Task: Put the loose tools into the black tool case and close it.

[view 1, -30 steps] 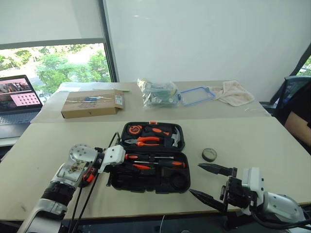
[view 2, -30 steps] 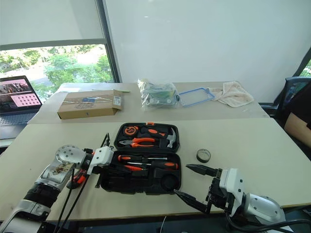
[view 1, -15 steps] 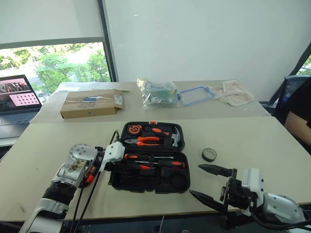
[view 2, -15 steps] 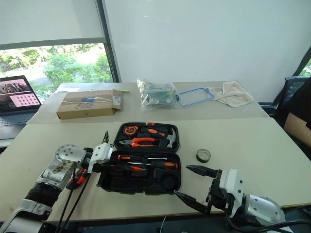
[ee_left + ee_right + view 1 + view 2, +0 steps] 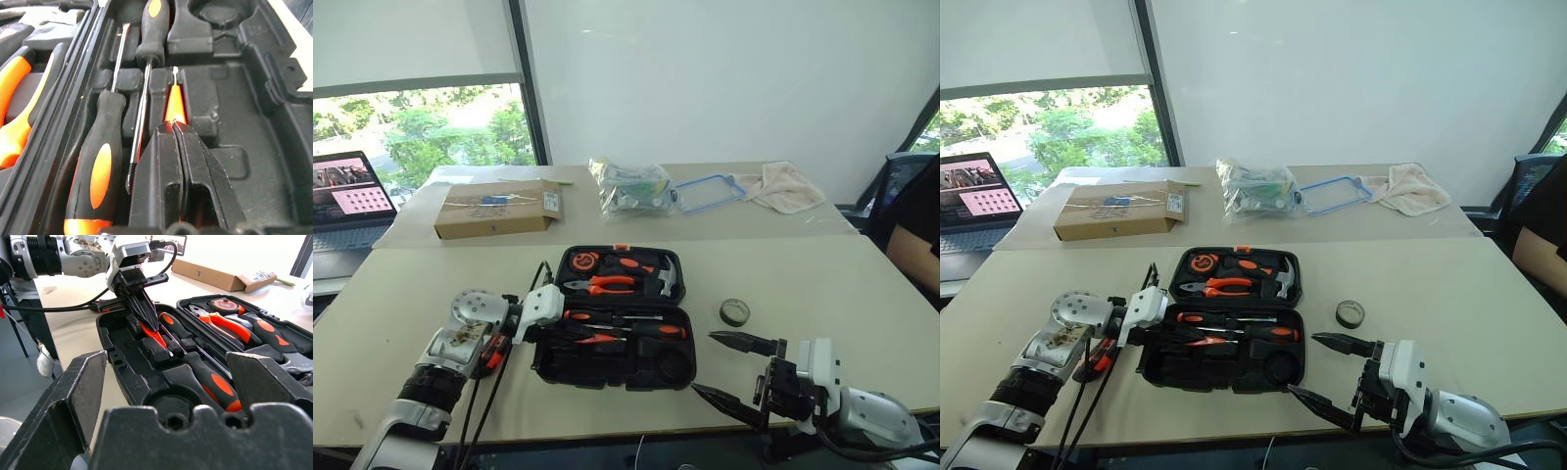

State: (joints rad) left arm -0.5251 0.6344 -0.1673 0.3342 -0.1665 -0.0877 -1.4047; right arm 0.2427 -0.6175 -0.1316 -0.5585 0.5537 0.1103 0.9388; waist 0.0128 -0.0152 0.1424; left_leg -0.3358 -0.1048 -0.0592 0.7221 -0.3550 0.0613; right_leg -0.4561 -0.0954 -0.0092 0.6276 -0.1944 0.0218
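Left eye view, case: the black tool case (image 5: 615, 333) lies open on the near table (image 5: 822, 284), lid half away from the robot, two black-and-orange screwdrivers (image 5: 641, 331) already in the near half.
Left eye view, left gripper: the left gripper (image 5: 570, 331) reaches into the case from its left end, fingers pinched on the slim orange screwdriver (image 5: 598, 338).
Right eye view, tape roll: the small black tape roll (image 5: 1350, 313) sits loose on the table just right of the case, beyond the right gripper (image 5: 1322, 370), whose fingers stand wide apart with nothing between them; I judge the right arm the nearer one for it.
Left wrist view, key relation: the slim orange screwdriver runs straight out from the closed fingertips (image 5: 166, 129), its long axis along a narrow recess, parallel to the neighbouring screwdriver shafts; the move is to settle it down into that slot.
Right wrist view, seating: the orange shaft slopes down from the left gripper into the near half.
Writing: no brand or label readable.
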